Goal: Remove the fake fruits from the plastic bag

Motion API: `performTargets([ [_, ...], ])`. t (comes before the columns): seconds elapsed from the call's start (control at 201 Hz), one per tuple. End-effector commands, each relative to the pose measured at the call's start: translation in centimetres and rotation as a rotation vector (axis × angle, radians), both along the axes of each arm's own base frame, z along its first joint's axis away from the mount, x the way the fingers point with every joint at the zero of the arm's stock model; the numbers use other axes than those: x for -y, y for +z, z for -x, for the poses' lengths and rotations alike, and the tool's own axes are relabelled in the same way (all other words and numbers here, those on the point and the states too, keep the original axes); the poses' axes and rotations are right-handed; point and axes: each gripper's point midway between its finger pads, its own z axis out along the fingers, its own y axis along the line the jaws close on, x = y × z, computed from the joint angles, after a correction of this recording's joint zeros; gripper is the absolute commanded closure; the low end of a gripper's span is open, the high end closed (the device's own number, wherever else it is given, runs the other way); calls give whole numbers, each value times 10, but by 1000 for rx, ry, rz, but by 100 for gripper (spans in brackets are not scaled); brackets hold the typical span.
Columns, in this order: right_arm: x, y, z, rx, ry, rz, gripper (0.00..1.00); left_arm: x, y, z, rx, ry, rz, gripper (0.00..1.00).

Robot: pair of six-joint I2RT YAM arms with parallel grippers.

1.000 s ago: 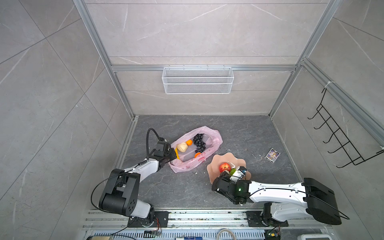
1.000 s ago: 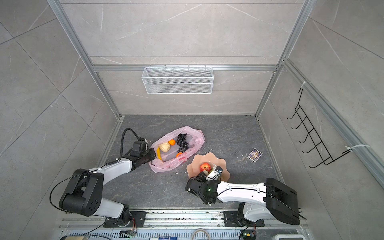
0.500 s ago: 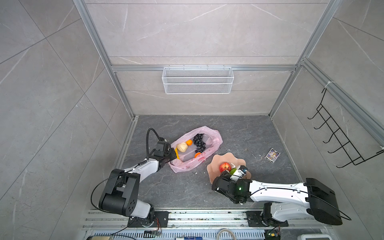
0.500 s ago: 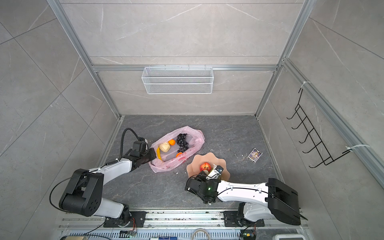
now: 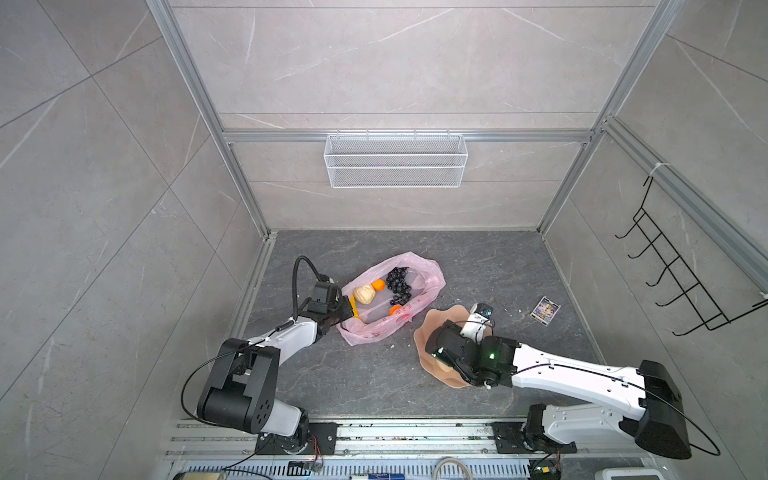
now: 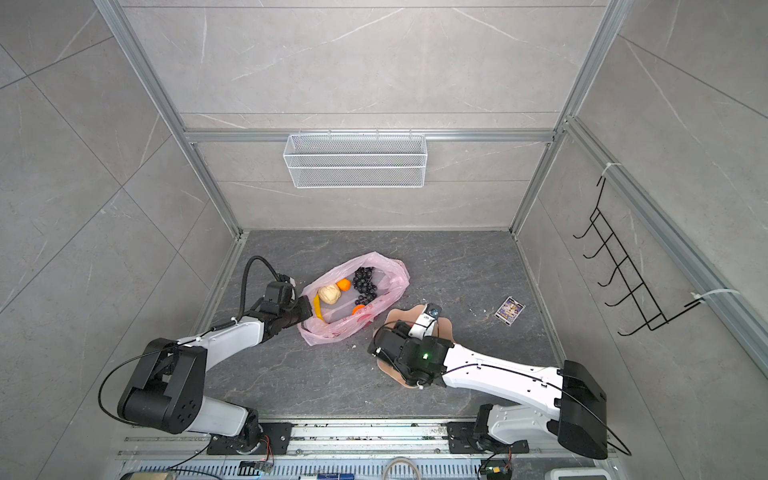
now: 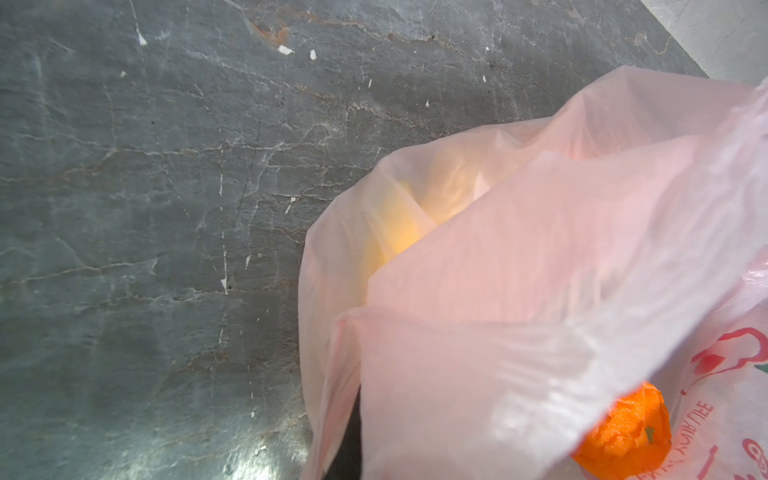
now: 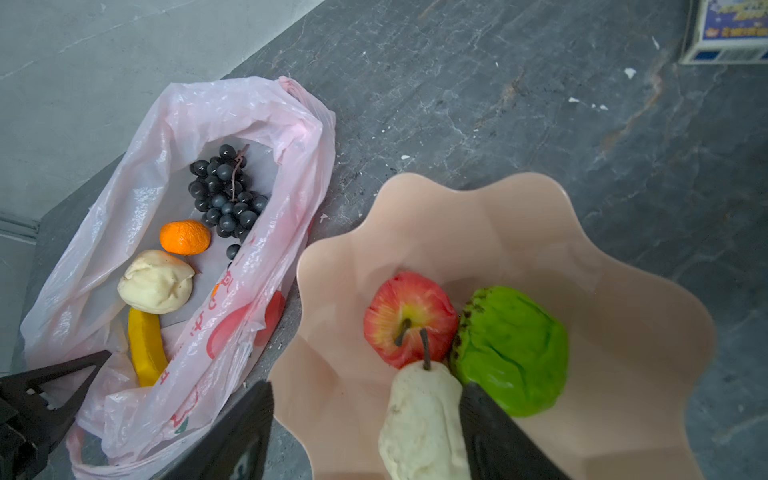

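Observation:
The pink plastic bag (image 5: 424,274) lies open on the floor. Inside it are dark grapes (image 8: 226,195), an orange (image 8: 185,237), a beige lumpy fruit (image 8: 156,280) and a yellow banana (image 8: 145,349). A second orange (image 7: 623,432) sits under the film. My left gripper (image 5: 345,309) is shut on the bag's left rim, and pink film covers its jaws in the left wrist view. My right gripper (image 8: 368,390) is open over the peach dish (image 8: 623,311). A beige pear-like fruit (image 8: 422,419) lies in the dish against one finger, beside a red apple (image 8: 409,316) and a bumpy green fruit (image 8: 513,349).
A small printed box (image 5: 545,309) lies on the floor to the right of the dish. A white wire basket (image 5: 395,160) hangs on the back wall and a black hook rack (image 5: 681,282) on the right wall. Walls close in the floor on three sides.
My right wrist has shifted further over the dish and now hides the apple in both top views. The left arm and the bag have not moved.

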Motion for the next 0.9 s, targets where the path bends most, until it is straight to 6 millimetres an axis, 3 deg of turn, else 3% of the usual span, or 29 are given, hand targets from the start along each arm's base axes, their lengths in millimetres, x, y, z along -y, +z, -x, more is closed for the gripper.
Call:
performTargets([
  [0.0, -21, 7, -14, -41, 191, 83, 27, 5, 21, -6, 71, -31, -10, 100],
  [0.105, -45, 7, -32, -92, 274, 63, 27, 7, 23, -4, 75, -40, -18, 100],
  [0.334, -129, -4, -61, -156, 501, 26, 27, 2, 27, -2, 72, -30, -58, 100],
  [0.513, -176, -30, -77, -213, 595, 13, 29, -1, 35, 1, 63, -33, -121, 86],
  [0.677, -199, -55, -84, -258, 619, 6, 30, -6, 50, 5, 93, -23, -217, 69],
  [0.891, -198, -83, -87, -298, 596, 32, 30, 1, 72, 6, 215, -74, -249, 46],
])
